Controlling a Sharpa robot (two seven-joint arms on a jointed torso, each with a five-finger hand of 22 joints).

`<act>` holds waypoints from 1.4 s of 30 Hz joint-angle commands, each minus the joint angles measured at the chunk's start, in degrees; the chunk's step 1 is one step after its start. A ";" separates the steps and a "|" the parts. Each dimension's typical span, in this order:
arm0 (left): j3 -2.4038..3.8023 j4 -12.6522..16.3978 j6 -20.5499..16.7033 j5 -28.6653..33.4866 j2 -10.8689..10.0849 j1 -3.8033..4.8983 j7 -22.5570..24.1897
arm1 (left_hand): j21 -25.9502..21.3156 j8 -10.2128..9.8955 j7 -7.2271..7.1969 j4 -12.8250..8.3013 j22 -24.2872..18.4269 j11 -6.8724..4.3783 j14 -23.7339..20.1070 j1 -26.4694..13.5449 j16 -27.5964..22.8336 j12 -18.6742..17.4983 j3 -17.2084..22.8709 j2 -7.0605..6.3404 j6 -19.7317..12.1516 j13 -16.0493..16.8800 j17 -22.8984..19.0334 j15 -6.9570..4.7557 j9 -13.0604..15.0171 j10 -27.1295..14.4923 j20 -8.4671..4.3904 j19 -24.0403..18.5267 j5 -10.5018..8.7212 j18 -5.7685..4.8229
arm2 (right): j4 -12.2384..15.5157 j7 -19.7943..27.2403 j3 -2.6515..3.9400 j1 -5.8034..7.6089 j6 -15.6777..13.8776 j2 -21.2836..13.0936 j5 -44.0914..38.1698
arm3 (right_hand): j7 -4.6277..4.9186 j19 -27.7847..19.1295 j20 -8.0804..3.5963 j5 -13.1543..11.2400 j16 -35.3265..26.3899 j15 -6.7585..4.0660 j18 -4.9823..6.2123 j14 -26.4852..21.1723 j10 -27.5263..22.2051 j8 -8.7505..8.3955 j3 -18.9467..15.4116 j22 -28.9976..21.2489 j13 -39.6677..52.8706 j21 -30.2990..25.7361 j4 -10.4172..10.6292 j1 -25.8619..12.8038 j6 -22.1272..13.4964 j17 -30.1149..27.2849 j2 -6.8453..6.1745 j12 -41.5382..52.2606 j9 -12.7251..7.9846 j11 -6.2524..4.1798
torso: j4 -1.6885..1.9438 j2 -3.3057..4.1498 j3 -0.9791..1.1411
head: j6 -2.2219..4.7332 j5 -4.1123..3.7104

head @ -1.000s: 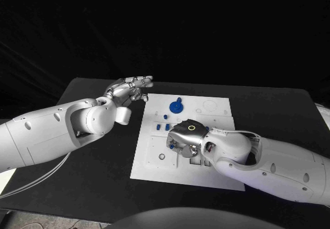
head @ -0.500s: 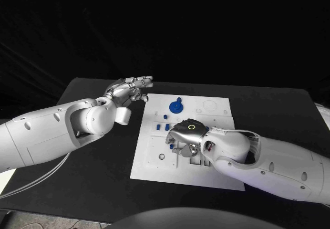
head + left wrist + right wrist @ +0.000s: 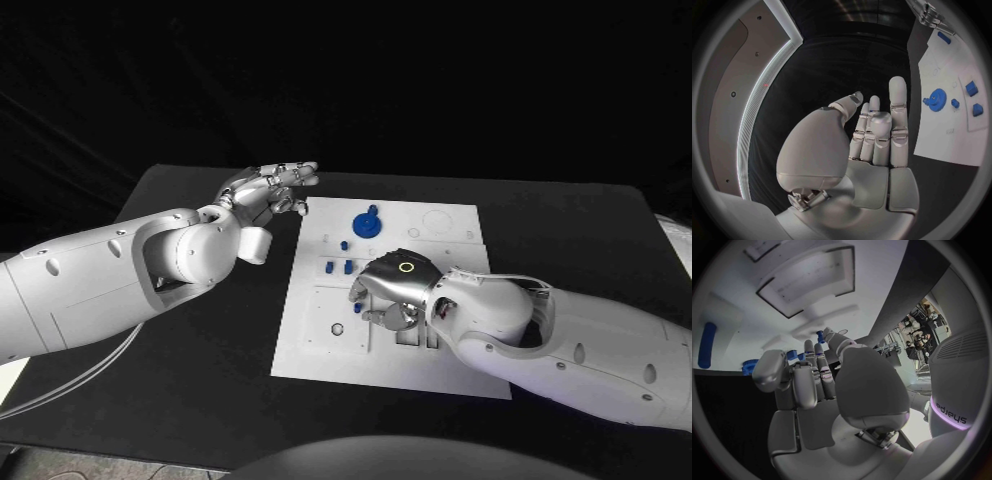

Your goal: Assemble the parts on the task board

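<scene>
The black table (image 3: 188, 330) carries the white task board (image 3: 325, 345) in its middle, lying flat, with its far end toward the dark backdrop.

The right arm (image 3: 577, 340) reaches in over the near half of the board, and the right hand (image 3: 392, 290) hangs palm-down above the middle of the board. In the right wrist view its fingers (image 3: 820, 371) are curled forward side by side, with a small blue part (image 3: 820, 333) at their tips; whether the hand is pinching that part or only touching it cannot be told.

The left arm (image 3: 116, 275) lies over the table left of the board. The left hand (image 3: 271, 187) is raised just off the board's far left corner, clear of it. In the left wrist view one finger is bent toward the palm and the others stand nearly straight, the thumb a little apart, and it holds nothing.

A blue gear (image 3: 371, 223) sits on the far part of the board, ahead of the right hand. Small blue pieces (image 3: 340, 266) lie on the board between the gear and the right hand, to the hand's left.
</scene>
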 commanded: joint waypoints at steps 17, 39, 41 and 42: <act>-0.08 0.24 1.39 -0.45 -0.31 0.02 -0.15 | -0.22 0.33 -0.06 -0.08 -0.10 -0.08 -0.50 0.33 -0.23 0.38 -0.32 0.11 -0.42 0.10 -0.13 0.11 -0.07 -0.53 0.15 -0.19 -0.16 0.51 | 4.15 -3.89 1.71 7.51 0.37 -14.33 4.02 | -2.41 1.16 0.43 0.35 -1.64 0.46 0.26 2.24 -2.44 -0.11 -12.31 -0.94 -0.06 -1.33 4.34 3.00 -2.70 -1.99 -1.41 1.72 -0.16 0.22 | -0.21 -0.11 -0.15 | 2.27 -2.35; -0.14 0.10 1.50 -0.45 -0.22 0.02 -0.16 | -0.22 0.33 -0.06 -0.08 -0.10 -0.08 -0.50 0.33 -0.23 0.38 -0.32 0.11 -0.42 0.10 -0.13 0.11 -0.07 -0.53 0.15 -0.19 -0.16 0.51 | 0.67 -2.24 0.98 5.32 4.30 -11.57 4.64 | -1.91 1.68 -0.29 0.37 -1.83 -0.55 0.24 2.45 1.98 -0.03 -12.67 -0.93 -0.05 -1.40 5.68 5.73 -0.99 -2.25 1.30 3.62 -0.11 -1.13 | -0.11 -0.05 -0.07 | 2.16 -2.12; -0.14 0.10 1.52 -0.45 -0.22 0.02 -0.24 | -0.22 0.33 -0.06 -0.08 -0.10 -0.08 -0.50 0.33 -0.23 0.38 -0.32 0.11 -0.42 0.10 -0.13 0.11 -0.07 -0.53 0.15 -0.19 -0.16 0.51 | 0.47 -2.08 0.96 5.18 4.44 -11.19 4.83 | -1.72 1.70 -0.42 0.45 -1.93 -0.67 0.25 2.45 2.52 0.03 -12.41 -1.01 -0.08 -1.46 5.97 5.71 -0.67 -2.40 1.71 3.55 -0.08 -1.30 | -0.11 -0.07 -0.11 | 2.07 -2.15; -0.14 0.10 1.52 -0.45 -0.22 0.02 -0.29 | -0.22 0.33 -0.06 -0.08 -0.10 -0.08 -0.50 0.33 -0.23 0.38 -0.32 0.11 -0.42 0.10 -0.13 0.11 -0.07 -0.53 0.15 -0.19 -0.16 0.51 | 0.36 -2.01 0.95 5.12 4.55 -11.03 4.91 | -1.68 1.71 -0.46 0.46 -1.96 -0.71 0.24 2.45 2.74 0.06 -12.24 -1.02 -0.09 -1.47 6.08 5.75 -0.51 -2.45 1.91 3.51 -0.07 -1.35 | -0.10 -0.07 -0.11 | 2.04 -2.15</act>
